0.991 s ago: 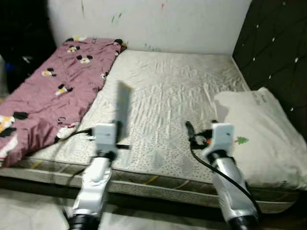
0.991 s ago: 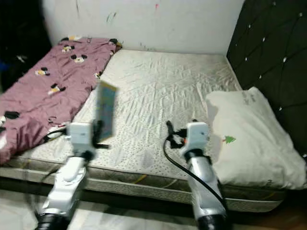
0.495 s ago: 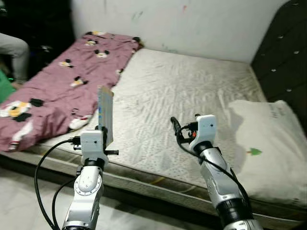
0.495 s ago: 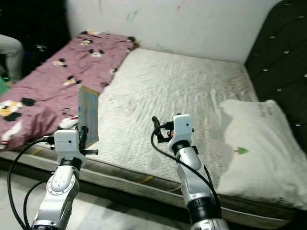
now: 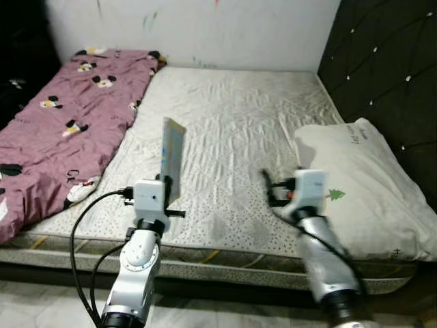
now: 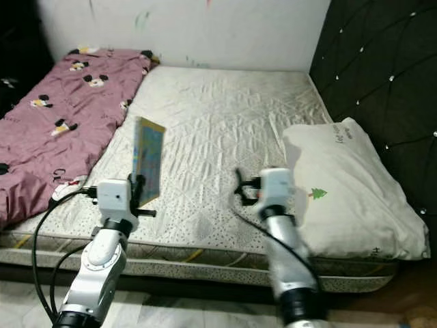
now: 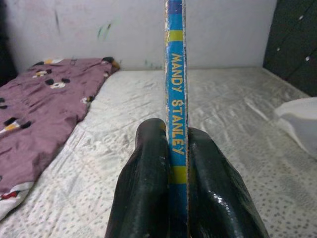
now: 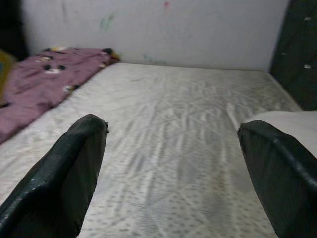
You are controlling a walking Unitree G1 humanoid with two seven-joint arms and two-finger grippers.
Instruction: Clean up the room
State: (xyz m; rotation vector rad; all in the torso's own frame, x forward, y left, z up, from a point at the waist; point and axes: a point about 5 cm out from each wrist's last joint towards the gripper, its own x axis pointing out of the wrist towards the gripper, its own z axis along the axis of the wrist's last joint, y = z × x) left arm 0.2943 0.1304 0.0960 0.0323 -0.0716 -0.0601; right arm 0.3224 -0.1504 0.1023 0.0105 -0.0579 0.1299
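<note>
1. Left wrist view puts you right behind the left gripper (image 7: 177, 148): its two black fingers (image 7: 143, 188) are pressed tight on either side of a thin book (image 7: 175, 74), clamping it near its lower end with no gap visible.
2. That book stands upright, edge-on to the wrist camera, so its narrow blue spine faces you, with yellow bands and yellow lettering reading "MANDY STANLEY".
3. From the head, the same book (image 5: 171, 158) shows its broad face instead, a pale cover with colourful print too blurred to read, rising above the white wrist block over the near edge of the mattress (image 5: 232, 137).
4. The right gripper (image 8: 173, 144) is spread wide, one finger (image 8: 64, 173) at each side of its own view, with nothing between them but bare mattress.
5. In the right eye view that gripper (image 6: 240, 188) hovers above the near part of the mattress, just beside the pillow (image 6: 348, 184); the arm is smeared by blur.
6. The mattress is bare, quilted and off-white. A pink blanket (image 5: 58, 116) printed with cartoon mice lies along its side on the robot's left, and the white pillow with a small green tree mark sits on its right side against the dark padded headboard (image 5: 389, 61).
7. Beyond the mattress's far edge stands a white wall (image 5: 205, 27) with small paint marks.
</note>
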